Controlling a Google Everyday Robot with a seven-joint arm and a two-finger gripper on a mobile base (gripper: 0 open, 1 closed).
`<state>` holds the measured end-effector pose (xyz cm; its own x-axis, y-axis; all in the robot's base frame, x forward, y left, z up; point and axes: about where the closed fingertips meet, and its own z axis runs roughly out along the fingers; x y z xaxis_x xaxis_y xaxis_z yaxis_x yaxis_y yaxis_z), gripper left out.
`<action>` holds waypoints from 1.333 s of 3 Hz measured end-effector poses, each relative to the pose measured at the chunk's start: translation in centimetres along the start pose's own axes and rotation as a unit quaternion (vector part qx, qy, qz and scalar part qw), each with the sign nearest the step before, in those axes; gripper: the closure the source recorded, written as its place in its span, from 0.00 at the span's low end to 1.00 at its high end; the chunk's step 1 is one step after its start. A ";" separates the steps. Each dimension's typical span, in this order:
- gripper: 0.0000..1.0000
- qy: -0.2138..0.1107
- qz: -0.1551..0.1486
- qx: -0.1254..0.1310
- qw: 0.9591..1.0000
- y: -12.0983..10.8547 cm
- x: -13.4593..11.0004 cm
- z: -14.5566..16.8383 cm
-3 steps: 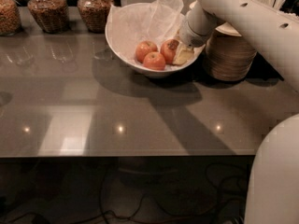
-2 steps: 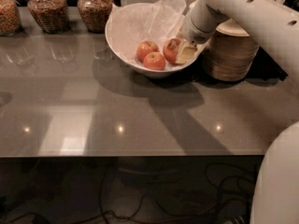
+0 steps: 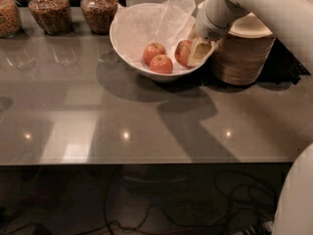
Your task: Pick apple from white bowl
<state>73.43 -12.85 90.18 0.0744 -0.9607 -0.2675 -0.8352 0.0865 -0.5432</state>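
Camera view: gripper (image 3: 194, 57) is down inside the white bowl (image 3: 125, 53), at its right side, against the rightmost apple (image 3: 182, 53). Grip state: closed. Two other apples (image 3: 157, 58) sit left of it on tissue paper (image 3: 161, 21). Stacked beige bowls (image 3: 242, 58) stand just right of the white bowl.

Hand (image 3: 198, 54): set inside white bowl (image 3: 128, 43) at its right wall, just beside rightmost apple (image 3: 181, 53); that apple's right side is covered by it. Bowl's right rim is hidden behind the hand. Arm (image 3: 264, 4): cropped by top and right edges. Stacked beige bowls (image 3: 242, 58): upper part masked by arm. Jars (image 3: 49, 13): tops cropped by top edge; far-left jar (image 3: 7, 16) also cropped at left edge. Robot body (image 3: 296, 199): cropped at lower right corner. Cables (image 3: 146, 219) under bench (image 3: 98, 121): too dark to be traced.
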 end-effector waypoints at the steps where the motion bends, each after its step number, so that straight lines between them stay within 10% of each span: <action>1: 1.00 -0.010 0.006 0.012 1.000 -0.7 -0.1 -1.1; 4: 1.00 -0.101 0.054 0.044 0.992 -2.3 -1.4 -3.7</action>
<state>73.28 -12.64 94.76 0.1026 -0.8726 -0.4775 -0.7938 0.2175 -0.5680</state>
